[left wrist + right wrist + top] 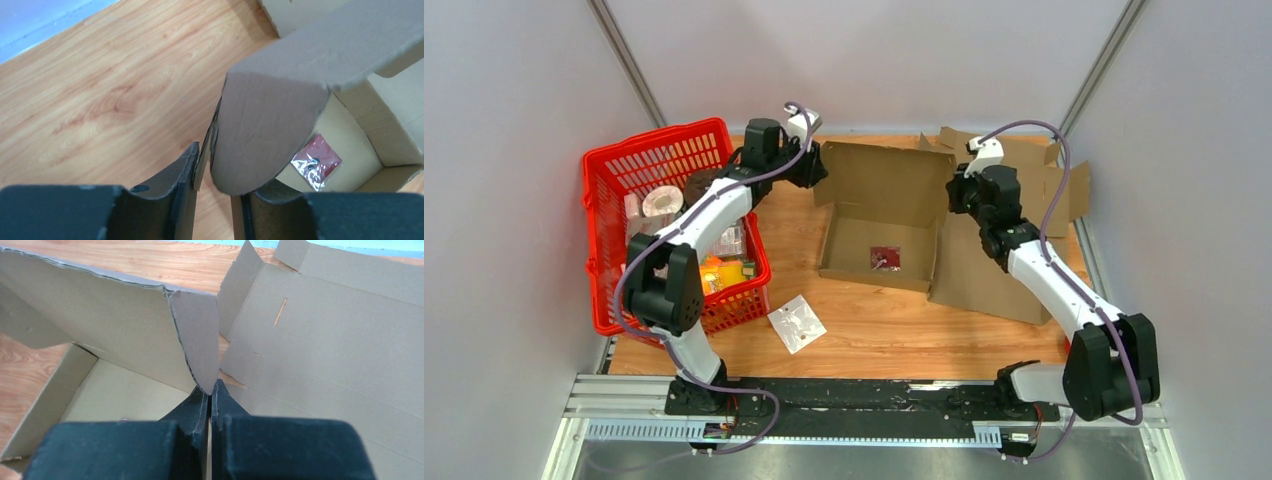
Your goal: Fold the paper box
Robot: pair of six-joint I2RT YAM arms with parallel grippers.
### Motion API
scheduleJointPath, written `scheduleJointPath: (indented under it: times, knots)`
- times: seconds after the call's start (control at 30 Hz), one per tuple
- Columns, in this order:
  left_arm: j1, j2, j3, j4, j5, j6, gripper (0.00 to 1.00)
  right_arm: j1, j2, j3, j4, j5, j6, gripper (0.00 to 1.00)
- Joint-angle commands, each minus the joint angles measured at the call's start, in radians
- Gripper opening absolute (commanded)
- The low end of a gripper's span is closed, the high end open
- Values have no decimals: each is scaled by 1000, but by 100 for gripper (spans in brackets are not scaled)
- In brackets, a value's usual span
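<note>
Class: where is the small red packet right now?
Top view: the red packet lies inside the open cardboard box at table centre, right of the red basket.

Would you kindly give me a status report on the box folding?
Left gripper astride left flap of box, jaws apart. Right gripper shut at tip of right flap. Red sachet inside box.

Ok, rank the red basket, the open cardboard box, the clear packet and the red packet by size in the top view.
1. red basket, only narrowly ahead
2. open cardboard box
3. clear packet
4. red packet, smallest
</note>
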Motion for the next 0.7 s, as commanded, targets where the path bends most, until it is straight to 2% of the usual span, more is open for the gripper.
scheduleJointPath:
  times: [0.0, 0.03, 0.1, 0.13, 0.17, 0.3, 0.5, 0.57, 0.6, 0.67]
  knots:
    - [-28, -138, -126, 173, -93, -113, 34, 137, -22, -36, 82, 240, 131, 0]
    - [-42, -167, -165, 210, -149, -119, 33, 168, -39, -45, 96, 383, 157, 0]
    - [-90, -190, -190, 221, -238, -134, 25, 251, -50, -60, 108, 485, 178, 0]
    - [-103, -207, -206, 225, -296, -151, 22, 274, -53, -61, 99, 598, 233, 0]
    - [-117, -216, -214, 235, -344, -169, 14, 291, -52, -62, 99, 616, 251, 0]
    - [-190, -253, -260, 252, -575, -261, 1, 356, -41, -74, 101, 763, 332, 0]
    - [-287, -296, -384, 374, -712, -269, 0, 376, -47, -114, 131, 883, 384, 0]
    - [-301, -296, -420, 411, -742, -280, 0, 393, -65, -154, 206, 881, 346, 0]
    - [-301, -299, -435, 428, -748, -286, 0, 403, -70, -184, 330, 875, 311, 0]
    - [-302, -305, -492, 488, -737, -314, 0, 440, -79, -296, 459, 869, 192, 0]
